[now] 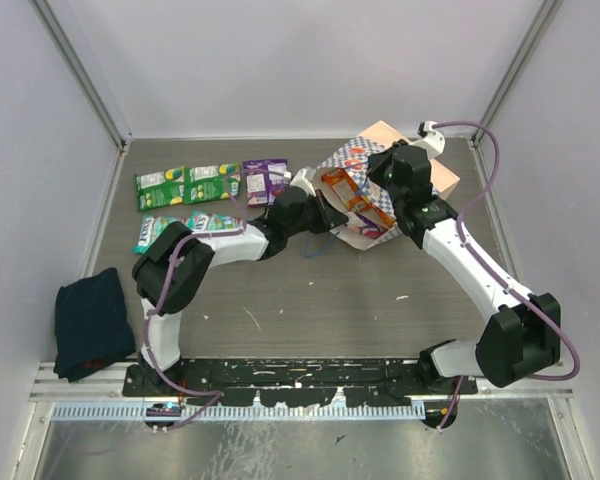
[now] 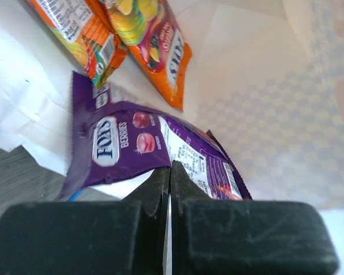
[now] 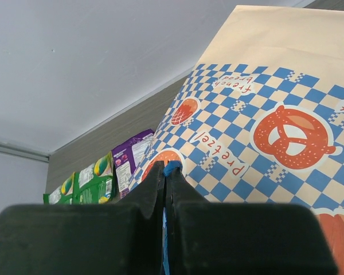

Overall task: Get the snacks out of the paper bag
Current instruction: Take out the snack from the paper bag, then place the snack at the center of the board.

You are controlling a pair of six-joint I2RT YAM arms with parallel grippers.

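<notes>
The paper bag (image 1: 375, 165) lies on its side at the back right, its mouth facing left. Orange snack packets (image 1: 345, 192) show in its mouth. My left gripper (image 1: 332, 214) reaches into the mouth. In the left wrist view it (image 2: 170, 167) is shut on the edge of a purple packet (image 2: 126, 146), with two orange packets (image 2: 155, 48) beyond on the cream lining. My right gripper (image 1: 382, 178) is above the bag. In the right wrist view it (image 3: 167, 169) is shut on the bag's blue cord handle (image 3: 173, 167), against the checkered side (image 3: 264, 126).
Green packets (image 1: 161, 188), a purple packet (image 1: 265, 180) and teal packets (image 1: 185, 228) lie in rows on the table at back left. A dark blue cloth (image 1: 92, 320) lies at the front left. A loose blue cord loop (image 1: 316, 250) lies in front of the bag.
</notes>
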